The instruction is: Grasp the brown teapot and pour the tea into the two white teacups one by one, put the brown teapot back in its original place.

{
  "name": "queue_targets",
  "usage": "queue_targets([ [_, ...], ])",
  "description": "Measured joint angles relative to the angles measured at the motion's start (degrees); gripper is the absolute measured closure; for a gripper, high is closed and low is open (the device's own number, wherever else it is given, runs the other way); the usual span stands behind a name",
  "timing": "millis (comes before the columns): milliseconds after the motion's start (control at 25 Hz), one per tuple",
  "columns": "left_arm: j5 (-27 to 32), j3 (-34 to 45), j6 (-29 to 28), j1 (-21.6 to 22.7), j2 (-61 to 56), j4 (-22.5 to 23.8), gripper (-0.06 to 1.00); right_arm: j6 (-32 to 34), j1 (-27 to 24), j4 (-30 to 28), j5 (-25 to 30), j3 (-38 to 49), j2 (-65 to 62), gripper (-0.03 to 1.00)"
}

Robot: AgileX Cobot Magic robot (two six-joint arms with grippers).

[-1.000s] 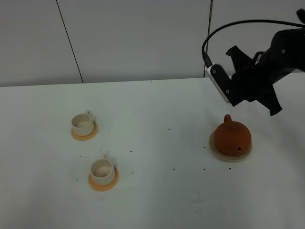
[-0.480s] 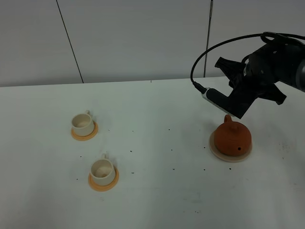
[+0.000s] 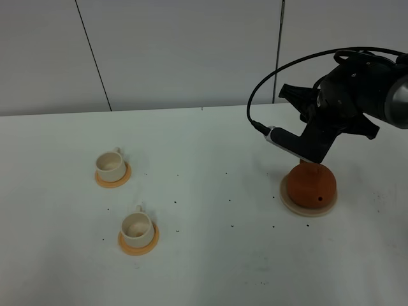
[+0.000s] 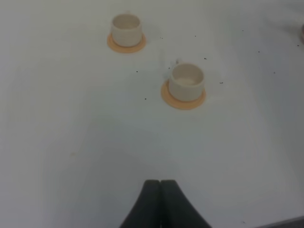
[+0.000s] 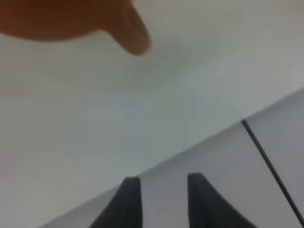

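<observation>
The brown teapot [image 3: 311,187] sits on its beige coaster [image 3: 306,209] at the right of the table. My right arm [image 3: 338,102] hangs just above it and hides its lid and handle. In the right wrist view the right gripper [image 5: 161,190] is open and empty. The teapot is a blurred brown shape [image 5: 71,19] at that view's edge, apart from the fingers. Two white teacups [image 3: 109,166] [image 3: 137,226] stand on orange saucers at the left. They also show in the left wrist view [image 4: 126,27] [image 4: 186,80]. My left gripper [image 4: 160,185] is shut, empty, well short of the cups.
The white table [image 3: 210,191] carries small dark specks between cups and teapot. A grey panelled wall [image 3: 191,51] rises behind the far table edge. A black cable [image 3: 268,76] loops from the right arm.
My right arm has mainly turned its gripper, staying above the teapot, now covering its top. Cups and teapot have not moved.
</observation>
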Motion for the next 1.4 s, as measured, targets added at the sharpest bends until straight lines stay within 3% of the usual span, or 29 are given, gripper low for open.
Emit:
queue_targets([
  [240,0.0,0.0,0.0,0.0,0.0,0.0,0.89,0.0,0.5,0.4,1.4,0.0,0.4,0.72],
  [360,0.0,0.0,0.0,0.0,0.0,0.0,0.89,0.0,0.7,1.8,-0.5,0.0,1.5,0.72],
  [600,0.0,0.0,0.0,0.0,0.0,0.0,0.89,0.0,1.5,11.0,-6.2,0.0,1.7,0.73],
  [880,0.0,0.0,0.0,0.0,0.0,0.0,0.88,0.0,1.5,20.1,-6.4,0.0,2.1,0.73],
  [1400,0.0,0.0,0.0,0.0,0.0,0.0,0.87,0.0,1.0,21.0,-6.9,0.0,5.3,0.74],
])
